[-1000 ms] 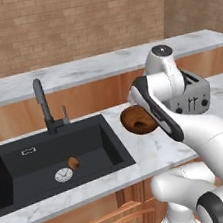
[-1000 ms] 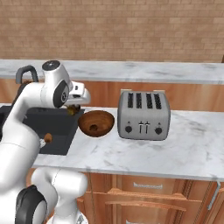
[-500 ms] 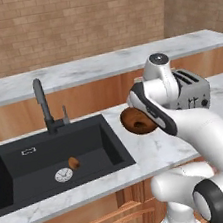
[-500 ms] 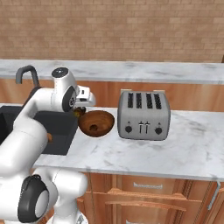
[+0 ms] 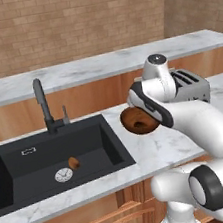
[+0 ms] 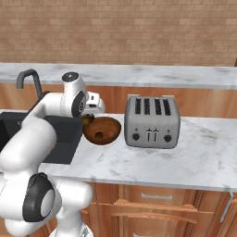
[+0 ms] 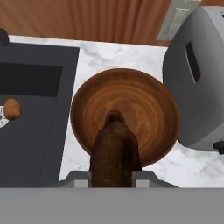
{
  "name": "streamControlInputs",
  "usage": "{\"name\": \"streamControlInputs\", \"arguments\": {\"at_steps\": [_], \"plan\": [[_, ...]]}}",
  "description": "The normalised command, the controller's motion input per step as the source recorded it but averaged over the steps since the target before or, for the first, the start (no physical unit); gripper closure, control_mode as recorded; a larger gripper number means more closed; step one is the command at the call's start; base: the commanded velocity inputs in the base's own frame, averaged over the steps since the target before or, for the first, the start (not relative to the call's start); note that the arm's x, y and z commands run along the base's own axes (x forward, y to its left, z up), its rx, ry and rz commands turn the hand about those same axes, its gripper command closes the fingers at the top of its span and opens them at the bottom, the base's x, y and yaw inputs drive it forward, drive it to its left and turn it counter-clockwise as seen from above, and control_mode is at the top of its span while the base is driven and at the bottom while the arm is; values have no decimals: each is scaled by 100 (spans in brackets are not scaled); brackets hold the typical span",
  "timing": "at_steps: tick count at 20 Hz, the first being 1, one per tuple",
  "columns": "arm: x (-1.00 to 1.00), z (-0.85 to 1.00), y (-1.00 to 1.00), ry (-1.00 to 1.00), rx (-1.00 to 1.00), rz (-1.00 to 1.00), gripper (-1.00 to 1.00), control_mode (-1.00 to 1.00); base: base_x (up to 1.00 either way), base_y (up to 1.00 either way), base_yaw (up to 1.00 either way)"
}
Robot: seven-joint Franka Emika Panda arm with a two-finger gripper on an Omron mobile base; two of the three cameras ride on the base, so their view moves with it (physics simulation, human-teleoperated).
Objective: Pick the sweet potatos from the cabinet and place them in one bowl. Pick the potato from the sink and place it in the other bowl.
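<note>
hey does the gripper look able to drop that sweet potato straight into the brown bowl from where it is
Probably yes. In the hand view the gripper, shut on the sweet potato, hangs above the near side of the brown bowl. Nothing lies between them, and the toaster stands clear beside it.

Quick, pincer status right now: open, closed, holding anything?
Pincer: closed on a sweet potato, held above the reddish-brown bowl.

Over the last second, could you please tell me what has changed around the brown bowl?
The arm has swung away from the sink side, carrying the claw with its dark sweet potato over the reddish-brown bowl; it remains shut on the tuber. The bowl, the toaster and the potato in the sink have stayed put.
</note>
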Motion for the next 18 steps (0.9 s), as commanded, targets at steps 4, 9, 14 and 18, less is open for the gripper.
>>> {"name": "streamControlInputs", "arguments": {"at_steps": [4, 9, 14, 18], "plan": [[1, -26, -3, 5, 0, 0, 100, -100, 0, 0, 0], [10, -34, -2, 0, 0, 0, 100, -100, 0, 0, 0], [18, -32, 0, 0, 0, 0, 100, -100, 0, 0, 0], [31, -19, 0, 0, 0, 0, 100, -100, 0, 0, 0]]}}
